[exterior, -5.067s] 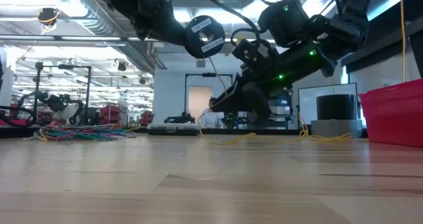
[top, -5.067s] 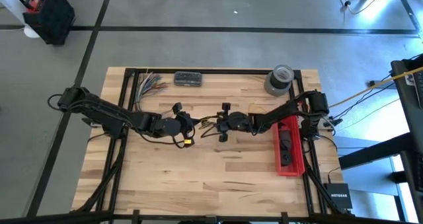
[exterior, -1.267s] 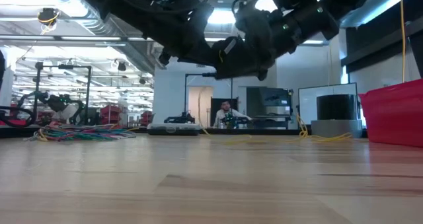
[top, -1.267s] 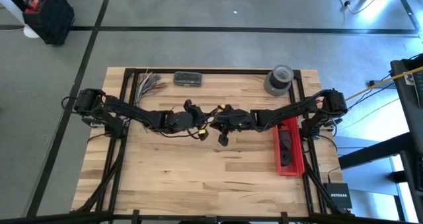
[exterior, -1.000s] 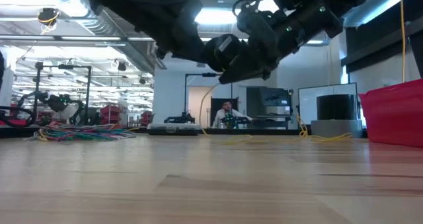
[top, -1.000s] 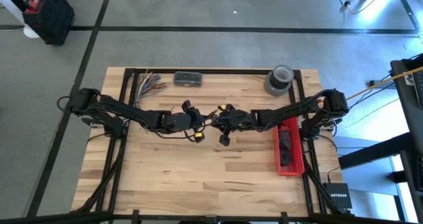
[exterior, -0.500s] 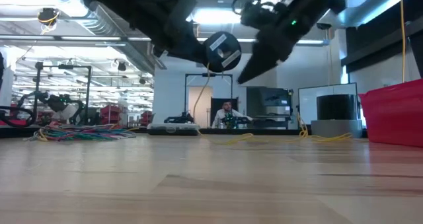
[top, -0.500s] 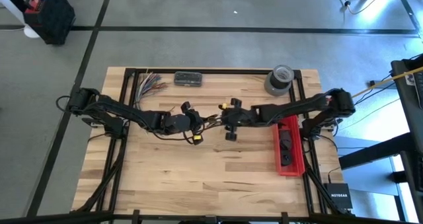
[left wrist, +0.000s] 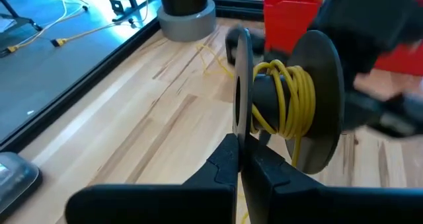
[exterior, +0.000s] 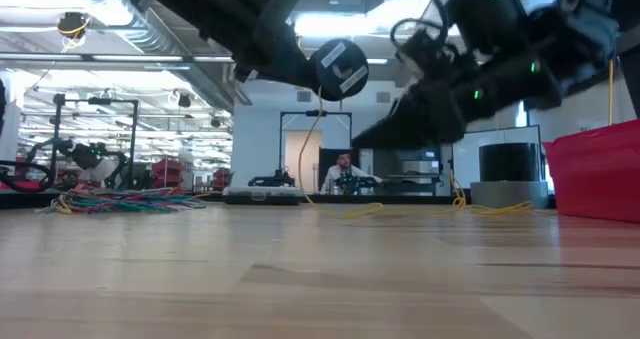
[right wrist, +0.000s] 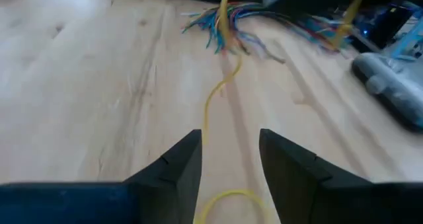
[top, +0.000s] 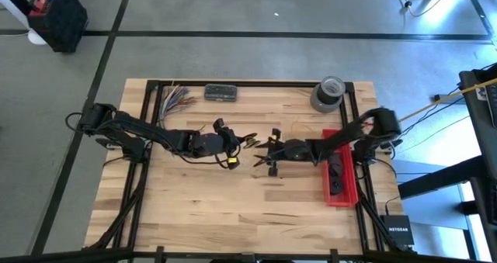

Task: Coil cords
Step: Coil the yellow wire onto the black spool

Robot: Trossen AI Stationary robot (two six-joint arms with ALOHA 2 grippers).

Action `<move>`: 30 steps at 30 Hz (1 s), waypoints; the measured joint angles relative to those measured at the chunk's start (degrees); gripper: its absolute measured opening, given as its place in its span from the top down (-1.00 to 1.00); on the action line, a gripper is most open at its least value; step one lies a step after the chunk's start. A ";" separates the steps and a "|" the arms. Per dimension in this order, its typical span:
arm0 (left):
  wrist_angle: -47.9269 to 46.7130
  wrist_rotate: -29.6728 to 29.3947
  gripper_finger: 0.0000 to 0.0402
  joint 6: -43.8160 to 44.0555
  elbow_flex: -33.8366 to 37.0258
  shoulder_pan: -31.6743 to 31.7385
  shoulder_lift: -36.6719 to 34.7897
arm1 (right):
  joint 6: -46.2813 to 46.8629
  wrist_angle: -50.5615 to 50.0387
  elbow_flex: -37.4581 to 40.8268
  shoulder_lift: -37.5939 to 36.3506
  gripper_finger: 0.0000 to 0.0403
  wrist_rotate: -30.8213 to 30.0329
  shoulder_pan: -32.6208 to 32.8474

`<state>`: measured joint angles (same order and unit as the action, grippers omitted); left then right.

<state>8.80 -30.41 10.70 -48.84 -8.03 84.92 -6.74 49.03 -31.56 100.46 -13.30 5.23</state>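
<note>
A black spool (left wrist: 291,98) with yellow cord (left wrist: 285,92) wound on its hub hangs above the table's middle, with my left gripper (left wrist: 241,159) shut on it. In the low view the spool (exterior: 340,69) is high up, and a strand of the cord (exterior: 312,149) drops from it to the table. My right gripper (top: 262,153) stands open just right of the spool, low over the wood. In the right wrist view a loose length of the cord (right wrist: 217,98) lies on the table between and beyond its fingers, untouched. My left gripper pinches the spool's thin flange (left wrist: 240,121) at its rim between its two fingers. The fingers come from the table's left, slanting a little downward, edge-on to the flange. The spool is lifted clear of the table with its axle level.
A red bin (top: 339,170) stands at the right, a grey tape roll (top: 328,92) at the far right. A bundle of multicoloured wires (top: 177,100) and a dark box (top: 221,92) lie at the far edge. More yellow cord (exterior: 495,208) lies near the tape roll.
My right gripper has drawn back from the spool toward the table's right edge, rolled and opened. My left gripper has moved the spool a little to the right. The cord strand below the spool now hangs slacker.
</note>
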 joint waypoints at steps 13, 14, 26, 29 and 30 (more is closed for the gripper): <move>7.48 -0.23 1.00 -5.46 -0.12 -1.17 -2.34 | -3.83 5.07 -8.96 11.21 0.22 0.14 -0.83; 7.37 -0.20 1.00 -5.83 -0.25 -1.17 -2.60 | -3.90 4.94 -8.97 11.21 0.22 -0.20 -1.32; 2.22 -2.09 1.00 -4.70 -0.33 -1.95 -3.62 | -3.74 -3.72 -8.16 7.98 0.94 -0.79 -1.51; -0.49 -4.97 1.00 -4.69 -0.35 -3.25 -4.55 | -4.07 -3.59 -5.28 3.69 0.92 -5.53 -1.51; -1.46 -5.18 1.00 -4.70 -0.35 -3.57 -4.84 | -4.09 -3.03 -3.81 2.10 0.92 -7.24 -1.57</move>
<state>7.34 -35.59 6.00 -49.19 -11.61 80.08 -10.83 46.00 -35.37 102.57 -20.54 3.67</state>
